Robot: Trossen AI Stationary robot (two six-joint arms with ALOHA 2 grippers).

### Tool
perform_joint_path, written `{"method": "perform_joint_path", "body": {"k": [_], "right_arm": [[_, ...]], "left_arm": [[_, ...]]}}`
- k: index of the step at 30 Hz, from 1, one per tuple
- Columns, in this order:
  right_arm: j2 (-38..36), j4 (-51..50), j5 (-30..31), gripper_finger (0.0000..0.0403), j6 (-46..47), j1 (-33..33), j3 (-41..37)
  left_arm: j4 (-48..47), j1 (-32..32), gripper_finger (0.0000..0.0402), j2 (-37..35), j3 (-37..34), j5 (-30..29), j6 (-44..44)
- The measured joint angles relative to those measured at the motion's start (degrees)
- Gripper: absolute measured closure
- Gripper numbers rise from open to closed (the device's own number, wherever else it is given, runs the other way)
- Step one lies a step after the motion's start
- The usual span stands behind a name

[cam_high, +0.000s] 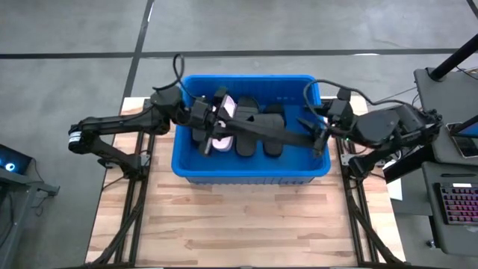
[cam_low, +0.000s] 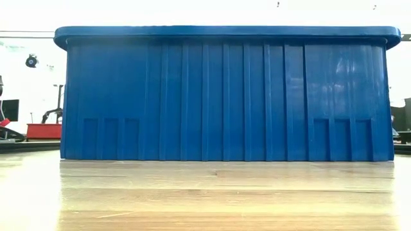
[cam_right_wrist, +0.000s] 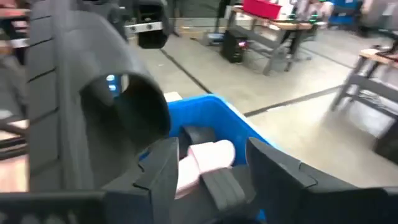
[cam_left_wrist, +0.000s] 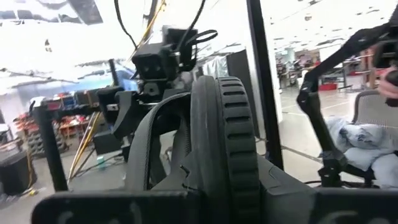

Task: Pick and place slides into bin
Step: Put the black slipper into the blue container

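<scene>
Both arms are dark, built of rounded jointed links. The left arm [cam_high: 112, 127] has a white band near its base end. Black cables loop off both. The right arm [cam_high: 388, 125] has bulkier, glossy housings.

Blue bin [cam_high: 250, 173] on wooden table [cam_high: 246, 224]

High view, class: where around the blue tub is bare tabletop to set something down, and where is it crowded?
Free: the wooden tabletop in front of the bright blue plastic tub. Crowded: inside the tub, with black rubber slides and a pale pink slide; the left claw and the right claw are in the air well above it.
</scene>
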Motion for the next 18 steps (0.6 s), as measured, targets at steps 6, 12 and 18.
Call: {"method": "perform_joint_path", "body": {"k": [6, 12, 18], "right_arm": [[0.1, 0.1, -10.0, 0.0207, -0.1, 0.0, 3.3], [0.6, 0.7, -21.2, 0.0211, -0.8, 0.0, 6.4], [3.5, 4.9, -28.2, 0.0212, -10.0, 0.0, 6.7]], "left_arm": [[0.4, 0.0, 0.0374, -2.7, -3.6, 5.9, 0.2], [4.1, -0.4, 0.0374, -5.0, -7.5, 13.0, -0.4], [15.4, -1.3, 0.0374, -4.7, -9.6, 19.9, -0.5]]}}
